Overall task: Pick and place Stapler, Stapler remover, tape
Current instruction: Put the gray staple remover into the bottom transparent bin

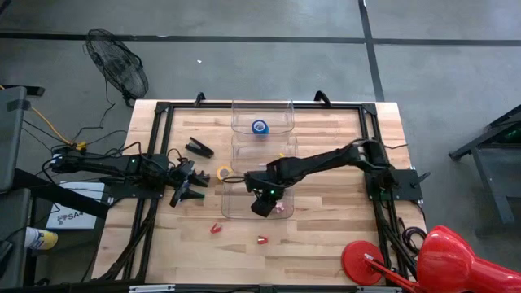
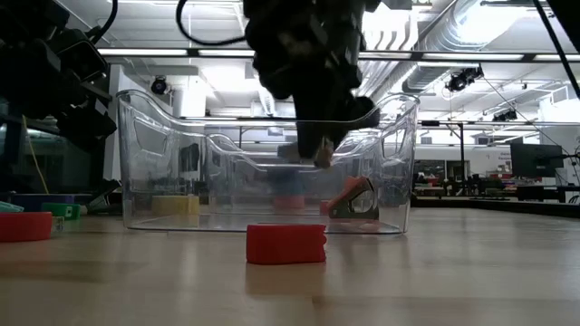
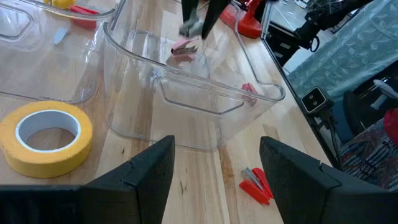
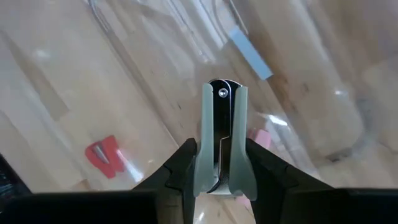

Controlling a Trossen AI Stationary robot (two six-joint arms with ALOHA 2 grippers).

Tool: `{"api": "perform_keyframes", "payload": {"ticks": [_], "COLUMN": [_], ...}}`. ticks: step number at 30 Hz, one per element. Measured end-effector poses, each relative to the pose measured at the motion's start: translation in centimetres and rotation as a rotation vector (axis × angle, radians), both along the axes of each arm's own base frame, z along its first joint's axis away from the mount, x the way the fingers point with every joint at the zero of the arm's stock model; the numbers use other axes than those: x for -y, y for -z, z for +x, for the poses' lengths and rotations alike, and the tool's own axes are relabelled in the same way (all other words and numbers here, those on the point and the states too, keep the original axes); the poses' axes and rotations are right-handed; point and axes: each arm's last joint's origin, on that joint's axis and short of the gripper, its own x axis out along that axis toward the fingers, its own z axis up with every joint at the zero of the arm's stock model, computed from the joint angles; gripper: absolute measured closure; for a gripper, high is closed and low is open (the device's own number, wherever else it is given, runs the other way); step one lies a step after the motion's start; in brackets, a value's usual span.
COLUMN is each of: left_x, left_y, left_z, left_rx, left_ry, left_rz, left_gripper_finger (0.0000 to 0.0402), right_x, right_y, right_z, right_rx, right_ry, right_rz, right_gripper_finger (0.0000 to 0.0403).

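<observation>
My right gripper [image 1: 260, 203] hangs over the near clear bin [image 1: 232, 213], shut on a grey-green stapler remover [image 4: 222, 137]; the low view shows that remover [image 2: 313, 152] below the bin's rim and above its floor. A pink stapler remover [image 2: 352, 199] lies on the bin floor. My left gripper [image 3: 217, 180] is open beside the yellow tape roll [image 3: 46, 134], which lies flat on the table. A blue tape roll [image 1: 260, 126] sits in the far bin. The black stapler [image 1: 199, 147] lies on the table. Two red stapler removers [image 1: 215, 229] [image 1: 262, 240] lie near the front edge. My right gripper pinches the grey-green stapler remover by its two flat sides [image 4: 205, 158], one finger [image 4: 181, 168] on each. The fingers come from above, pointing down. The remover's riveted end [image 4: 222, 92] points away from the fingers, toward the bin floor. It is lifted clear.
Three clear bins stand in a row from the table's far edge to its middle [image 1: 262, 110]. A red lamp base [image 1: 362, 262] sits at the near right corner. A fan [image 1: 118, 69] stands beyond the far left corner. Bare wood lies along the near edge.
</observation>
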Motion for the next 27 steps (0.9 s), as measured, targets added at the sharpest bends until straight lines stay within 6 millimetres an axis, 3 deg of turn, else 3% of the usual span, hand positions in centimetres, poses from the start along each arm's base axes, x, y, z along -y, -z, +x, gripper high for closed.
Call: {"api": "perform_keyframes", "payload": {"ticks": [7,19,27], "left_x": [0.0,0.0,0.0], "left_y": [0.0,0.0,0.0], "left_z": [0.0,0.0,0.0], "left_rx": [0.0,0.0,0.0], "left_ry": [0.0,0.0,0.0], "left_rz": [0.0,0.0,0.0], "left_gripper_finger": [0.017,0.017,0.017], "right_x": [0.0,0.0,0.0], "right_y": [1.4,1.5,1.3], "right_z": [0.4,0.4,0.4], "right_rx": [-0.032,-0.02,-0.016], "right_ry": [0.003,-0.005,-0.006], "right_rz": [-0.008,-0.054,-0.047], "right_gripper_finger": [0.0301,0.0211,0.0193]}}
